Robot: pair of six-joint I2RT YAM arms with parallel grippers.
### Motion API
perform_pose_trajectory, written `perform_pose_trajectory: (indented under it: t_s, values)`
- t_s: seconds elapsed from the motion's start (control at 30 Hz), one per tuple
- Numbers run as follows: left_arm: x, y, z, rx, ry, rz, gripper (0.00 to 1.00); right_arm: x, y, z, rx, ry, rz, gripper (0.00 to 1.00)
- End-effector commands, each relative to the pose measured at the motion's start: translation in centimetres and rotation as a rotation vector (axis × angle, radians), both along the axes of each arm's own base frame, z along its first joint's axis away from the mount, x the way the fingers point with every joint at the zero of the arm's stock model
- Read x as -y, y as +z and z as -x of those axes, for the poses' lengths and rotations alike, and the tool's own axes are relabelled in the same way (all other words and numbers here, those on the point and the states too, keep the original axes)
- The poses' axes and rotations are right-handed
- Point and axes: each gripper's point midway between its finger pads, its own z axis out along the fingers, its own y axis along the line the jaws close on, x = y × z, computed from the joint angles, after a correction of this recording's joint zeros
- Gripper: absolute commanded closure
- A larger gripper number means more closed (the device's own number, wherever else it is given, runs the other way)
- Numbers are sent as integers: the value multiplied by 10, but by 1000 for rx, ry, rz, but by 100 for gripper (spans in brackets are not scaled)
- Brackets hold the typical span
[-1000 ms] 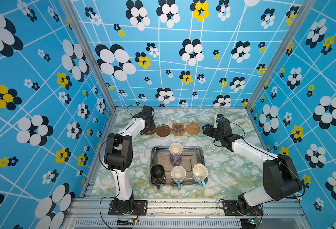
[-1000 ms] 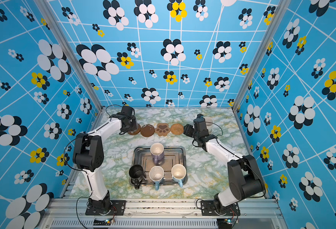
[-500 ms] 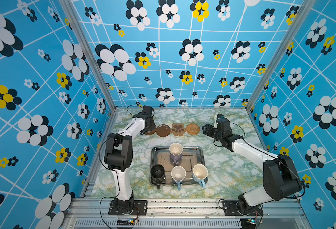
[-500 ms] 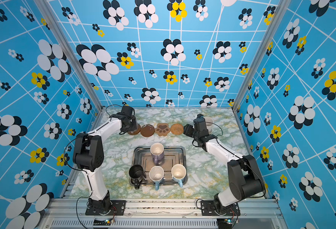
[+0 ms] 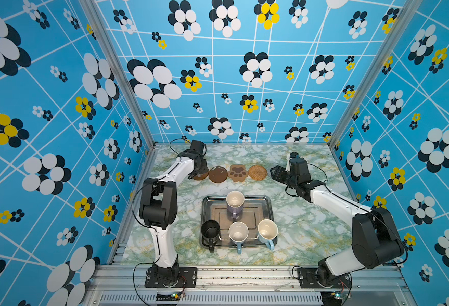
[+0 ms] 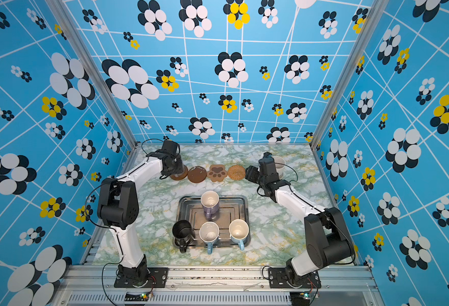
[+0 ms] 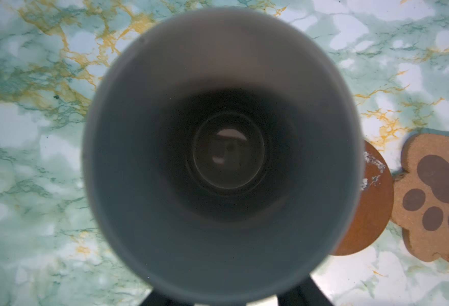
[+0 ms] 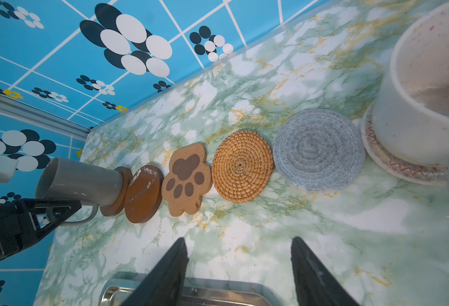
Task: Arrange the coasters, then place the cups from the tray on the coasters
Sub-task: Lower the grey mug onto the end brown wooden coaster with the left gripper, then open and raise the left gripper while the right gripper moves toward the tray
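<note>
Your grey steel cup (image 8: 80,182) stands upright, long axis vertical and mouth up, on the round brown coaster (image 8: 112,209) at the left end of the row, with its handle turned toward the left fingers (image 8: 45,212). That coaster's edge meets the next brown disc (image 8: 143,193), while bare desk (image 5: 297,225) lies open between the row and the tray (image 5: 268,212). The left fingers sit beside the cup's wall and you cannot tell whether they pinch it; your right fingers (image 8: 170,265) are spread and empty near the rattan coaster (image 8: 243,165)
</note>
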Motion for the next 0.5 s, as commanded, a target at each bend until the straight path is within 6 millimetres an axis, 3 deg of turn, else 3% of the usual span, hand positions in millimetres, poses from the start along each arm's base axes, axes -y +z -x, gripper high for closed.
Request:
perform_pose_trajectory:
  t_s: [0.0,0.27,0.47]
  values:
    - [0,15,1,27,-10,-15,48,3,10,2,9,-10,-16,36]
    - [2,34,15,50,-11,-35,37,4,16,6,21,-10,-19,36]
    - [10,72,27,139,-22,-18,36,8,23,13,38,-15,-22,36]
